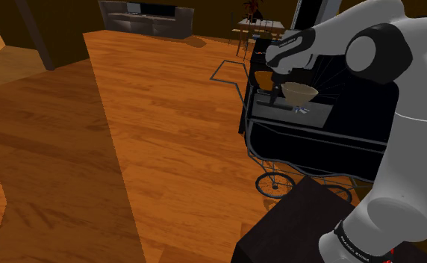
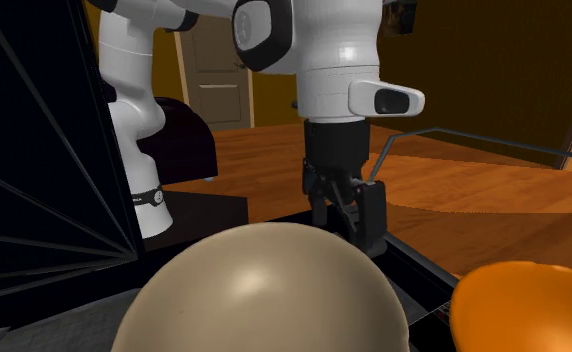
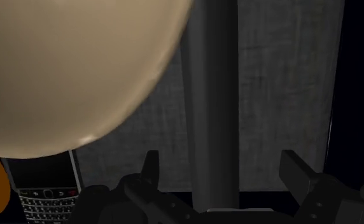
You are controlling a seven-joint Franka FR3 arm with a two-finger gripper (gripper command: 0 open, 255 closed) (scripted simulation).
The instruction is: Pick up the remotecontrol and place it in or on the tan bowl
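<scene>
The white arm [image 1: 410,142] stands along the right edge of the shoulder view, bends at a dark joint near the upper right corner and reaches left, with its wrist tipped downward. The black gripper [image 1: 273,73] hangs at its end, right of centre, and is hard to make out there against the dark. In the second exterior view it points straight down at mid-frame. In the wrist view the fingers [image 3: 150,167] stand well apart and seem to grip nothing.
</scene>
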